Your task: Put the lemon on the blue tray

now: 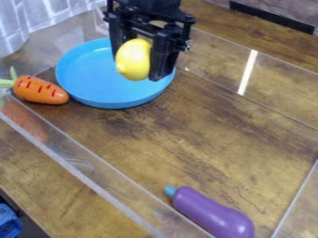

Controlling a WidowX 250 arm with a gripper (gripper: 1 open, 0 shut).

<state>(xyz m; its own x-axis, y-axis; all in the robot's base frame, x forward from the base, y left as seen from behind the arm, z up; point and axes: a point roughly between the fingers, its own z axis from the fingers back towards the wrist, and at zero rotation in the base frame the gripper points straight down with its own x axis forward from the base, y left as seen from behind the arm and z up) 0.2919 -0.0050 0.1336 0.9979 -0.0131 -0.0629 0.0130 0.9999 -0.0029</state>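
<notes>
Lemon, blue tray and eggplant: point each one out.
Lemon (133,61): camera view, on its front face.
Blue tray (82,73): camera view, on its bare inner surface.
Eggplant (213,213): camera view, on its purple body.

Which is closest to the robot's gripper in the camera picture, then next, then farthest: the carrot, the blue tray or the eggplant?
From the gripper, nearest first:
1. Blue tray: right by it, partly behind it in the picture.
2. Carrot: at the picture's left, beside the tray.
3. Eggplant: far down at the bottom right.
</notes>
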